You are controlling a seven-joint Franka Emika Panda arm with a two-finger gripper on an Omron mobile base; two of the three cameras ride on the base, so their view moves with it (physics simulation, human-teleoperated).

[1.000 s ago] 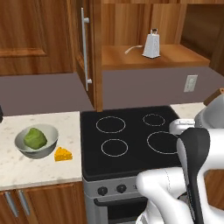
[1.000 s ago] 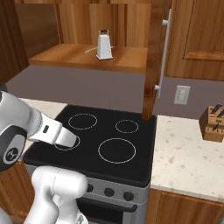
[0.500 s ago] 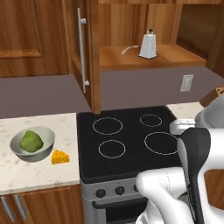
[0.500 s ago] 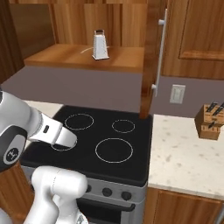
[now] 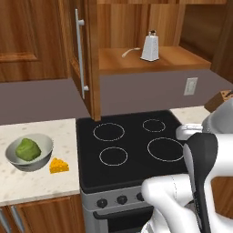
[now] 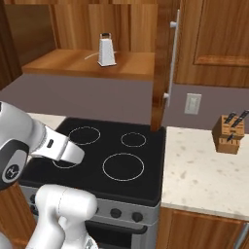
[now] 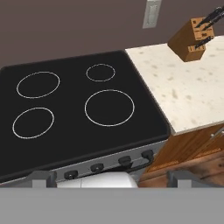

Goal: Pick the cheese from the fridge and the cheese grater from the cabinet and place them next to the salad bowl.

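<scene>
Grater (image 5: 150, 46): upright on cabinet (image 5: 150, 61) shelf, high above and beyond gripper (image 7: 111, 177) | jaws: wide apart, empty, over stove (image 7: 78, 105)

cabinet door (image 5: 82, 54) open | cheese grater (image 5: 150, 47) unblocked | stove (image 5: 132, 148) bare

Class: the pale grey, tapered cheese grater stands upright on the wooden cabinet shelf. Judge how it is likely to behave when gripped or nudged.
The pale grey tapered cheese grater stands tall on its widest end, so a light sideways nudge would probably slide it. It looks like a stiff, hollow shell, so likely rigid and fairly light. Its smooth sloping faces may let the fingers slide upward.
</scene>
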